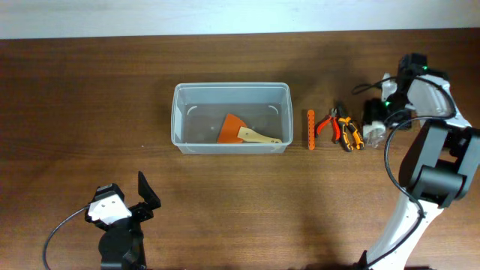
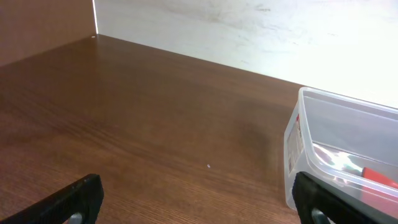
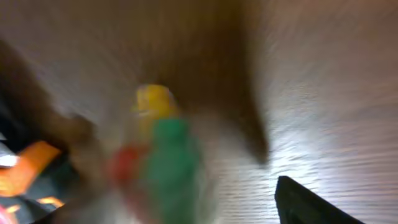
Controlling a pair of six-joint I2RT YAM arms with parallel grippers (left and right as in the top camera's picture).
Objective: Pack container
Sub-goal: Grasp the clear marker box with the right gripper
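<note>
The clear container [image 1: 231, 85] stands mid-table and holds an orange scraper with a wooden handle [image 1: 244, 132]. Its corner also shows in the left wrist view [image 2: 297, 146]. My left gripper [image 1: 144, 196] is open and empty near the front left, well short of the container; its fingers [image 2: 199, 202] frame bare table. My right gripper [image 1: 373, 121] is at the far right, over a small clear box of coloured bits [image 1: 375, 136]. In the right wrist view that box [image 3: 158, 149] is blurred and very close. One finger shows at the lower right; the jaws [image 3: 186, 202] look open.
An orange stick [image 1: 311, 129], red-handled pliers [image 1: 327, 124] and an orange-and-black tool [image 1: 349, 133] lie in a row between the container and the right gripper. A pale wall [image 2: 249, 31] runs along the table's far edge.
</note>
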